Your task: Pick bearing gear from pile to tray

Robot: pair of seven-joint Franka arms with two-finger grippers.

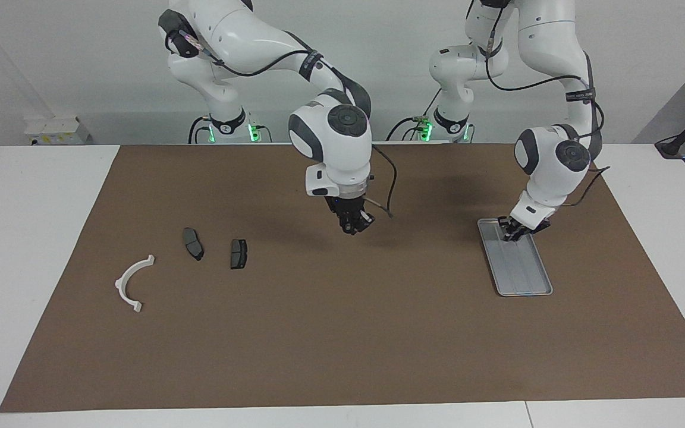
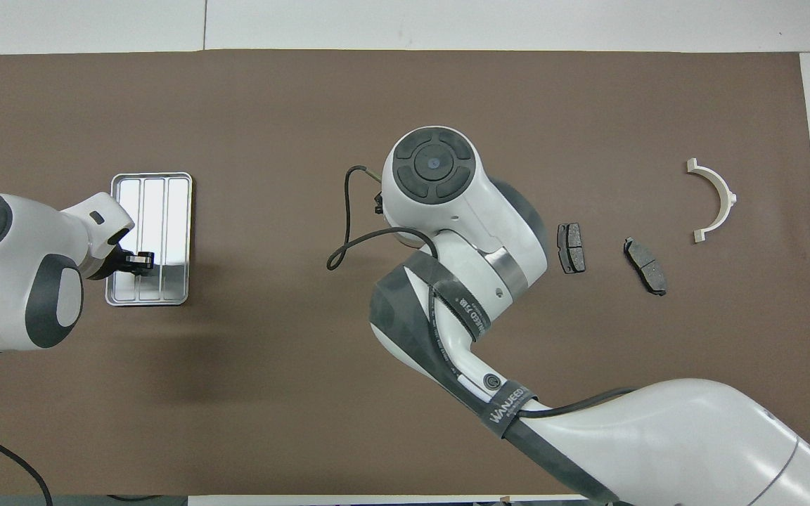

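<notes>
"WANJEED" is read on the right arm's strap; right claw (image 1: 355, 224) is raised over the table (image 1: 330, 333), left claw (image 1: 514, 232) lowered into the tray (image 1: 524, 279), both seemingly gripping something.

We see a tray (image 1: 524, 285) of silvery metal with a ribbed, slightly shiny floor. The mat (image 1: 342, 333) looks matt brown, like cloth or paper. The bracket (image 1: 130, 281) seems smooth white plastic. The two pads (image 1: 192, 243) look dull, dark grey, a little rough.
</notes>
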